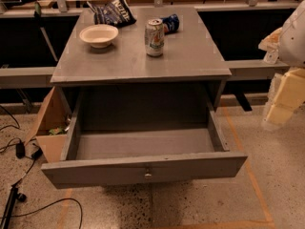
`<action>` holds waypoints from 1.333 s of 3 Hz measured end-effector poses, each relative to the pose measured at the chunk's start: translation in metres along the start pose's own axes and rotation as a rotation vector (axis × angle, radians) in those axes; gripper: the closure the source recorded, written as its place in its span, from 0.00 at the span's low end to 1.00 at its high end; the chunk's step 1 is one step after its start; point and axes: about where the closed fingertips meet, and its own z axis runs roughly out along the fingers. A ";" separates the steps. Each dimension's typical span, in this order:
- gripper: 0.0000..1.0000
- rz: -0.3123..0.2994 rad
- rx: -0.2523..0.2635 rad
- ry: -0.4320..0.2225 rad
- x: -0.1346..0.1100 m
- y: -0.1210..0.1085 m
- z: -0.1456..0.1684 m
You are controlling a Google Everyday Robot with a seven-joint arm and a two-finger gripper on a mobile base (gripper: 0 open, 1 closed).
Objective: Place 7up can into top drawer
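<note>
On the counter [200, 56], the 7up can [154, 37] stood upright near a white bowl [99, 35]; the top drawer [95, 171] below stood open. The claw [284, 98] (far right, well apart from the can): open.

Grey worktop [190, 56] carrying four things.

A white bowl [98, 35] sits left of centre. The 7up can [154, 37] stands upright near the middle, apart from the bowl. A blue soda can [170, 23] lies on its side just behind it, to the right. A dark chip bag [113, 11] lies at the back edge, behind the bowl. The tool [281, 104] hangs off to the right, beyond the worktop's edge.
</note>
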 end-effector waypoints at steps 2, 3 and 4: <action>0.00 0.017 -0.003 -0.122 -0.015 -0.020 0.020; 0.00 0.058 -0.018 -0.464 -0.072 -0.082 0.086; 0.00 0.111 0.019 -0.680 -0.116 -0.139 0.113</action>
